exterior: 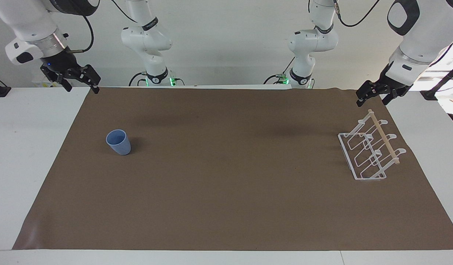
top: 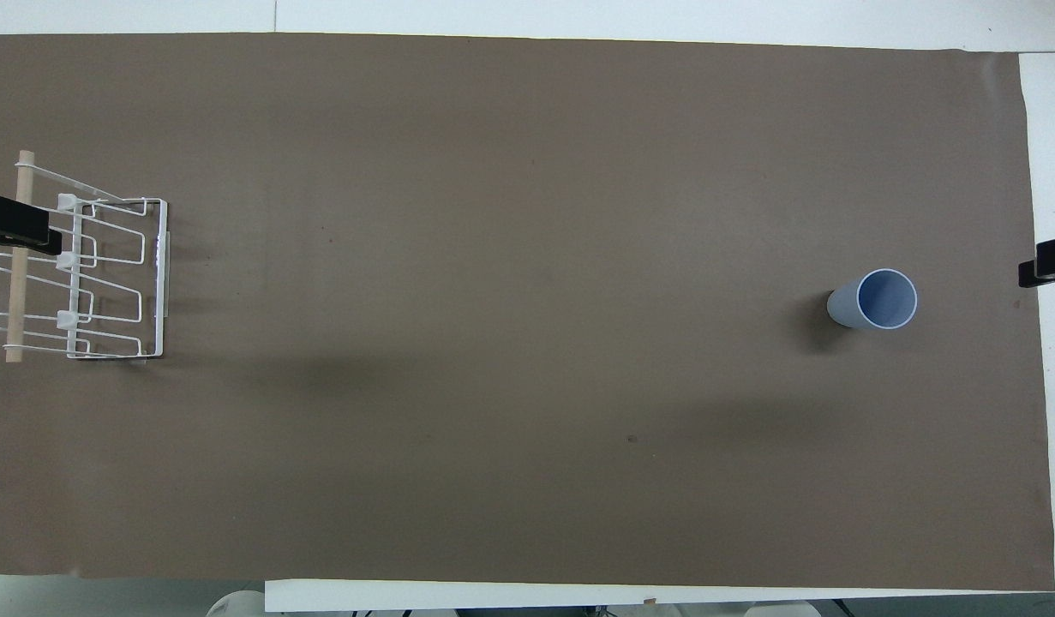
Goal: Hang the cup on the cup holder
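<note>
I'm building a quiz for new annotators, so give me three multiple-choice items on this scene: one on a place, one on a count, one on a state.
1. Where does the cup stand?
A. On the brown mat, toward the right arm's end of the table
B. On the cup holder
C. In the left tool

2. How many cups are in view?
A. Three
B. One
C. Two

3. What state is the cup in?
A. Lying on its side
B. Hung upside down
C. Upright, mouth up

Answers:
1 A: it rests on the brown mat, below the right tool, at the end away from the cup holder and the left tool.
2 B: only one blue cup shows in both views.
3 C: the overhead view looks into its open rim.
</note>
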Robot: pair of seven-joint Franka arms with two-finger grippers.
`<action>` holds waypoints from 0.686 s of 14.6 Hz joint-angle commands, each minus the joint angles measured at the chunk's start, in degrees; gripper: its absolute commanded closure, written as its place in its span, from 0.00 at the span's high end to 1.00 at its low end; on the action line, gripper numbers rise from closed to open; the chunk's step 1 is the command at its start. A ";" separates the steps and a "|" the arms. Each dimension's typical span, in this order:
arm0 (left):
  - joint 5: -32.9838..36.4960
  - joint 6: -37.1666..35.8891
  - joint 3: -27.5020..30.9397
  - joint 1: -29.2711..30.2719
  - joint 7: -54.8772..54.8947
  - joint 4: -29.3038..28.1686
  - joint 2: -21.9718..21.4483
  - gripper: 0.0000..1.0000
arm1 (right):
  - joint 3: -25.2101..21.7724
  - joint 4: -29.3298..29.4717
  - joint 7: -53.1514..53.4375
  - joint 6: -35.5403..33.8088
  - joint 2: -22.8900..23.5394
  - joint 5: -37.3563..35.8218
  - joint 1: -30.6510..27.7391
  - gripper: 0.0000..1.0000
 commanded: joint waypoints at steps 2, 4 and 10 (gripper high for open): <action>0.78 -0.97 0.38 -0.46 -0.44 0.26 -0.07 1.00 | 0.56 -1.50 -1.11 0.65 -1.28 0.62 -0.46 1.00; 0.78 -0.97 0.38 -0.46 -0.35 0.26 -0.07 1.00 | 0.56 -1.58 -1.63 0.38 -1.37 0.62 -0.38 1.00; 0.78 -0.97 0.38 -0.46 -0.35 0.26 -0.07 1.00 | -0.06 -13.79 -14.62 12.92 -0.41 0.62 -2.92 1.00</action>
